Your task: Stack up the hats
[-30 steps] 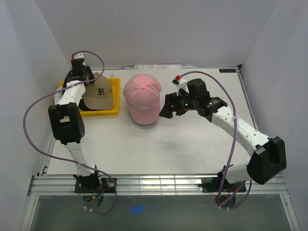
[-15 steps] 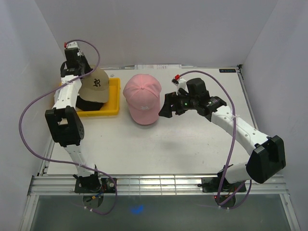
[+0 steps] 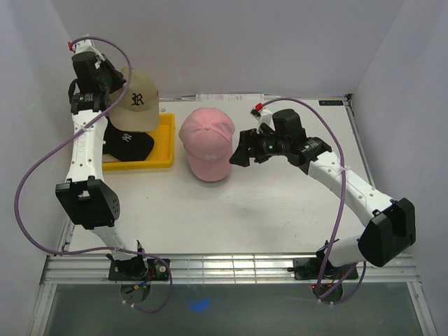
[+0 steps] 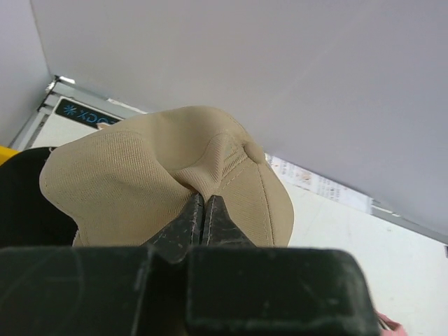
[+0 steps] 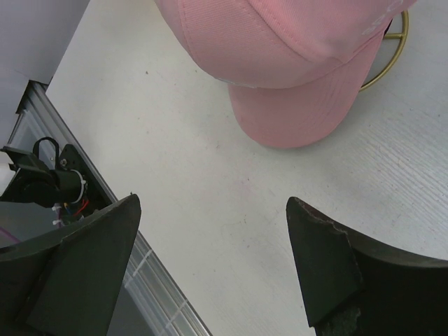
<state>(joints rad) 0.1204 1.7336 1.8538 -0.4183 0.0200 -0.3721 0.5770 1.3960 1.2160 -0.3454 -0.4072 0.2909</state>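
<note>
Left fingers (image 4: 183,224) are pinched shut on a fold of crown fabric of the tan cap (image 3: 136,105), beside its top button. They hold it in the air above the yellow tray (image 3: 166,140) at the worktop's (image 3: 245,217) far left corner. Its front faces up and toward the near edge and shows a black letter "R".

In the tray lies a black cap (image 3: 129,143) with a small white logo too small to read.

Right fingers (image 5: 329,259) are spread wide and hold nothing, high over the worktop just right of the pink cap (image 3: 206,143). That cap sits on a gold wire stand (image 5: 392,59) at the middle of the far half. Its long axis runs far to near, with the brim toward the near edge; its white logo is unreadable. Bare white worktop stretches from that brim to the near edge.
</note>
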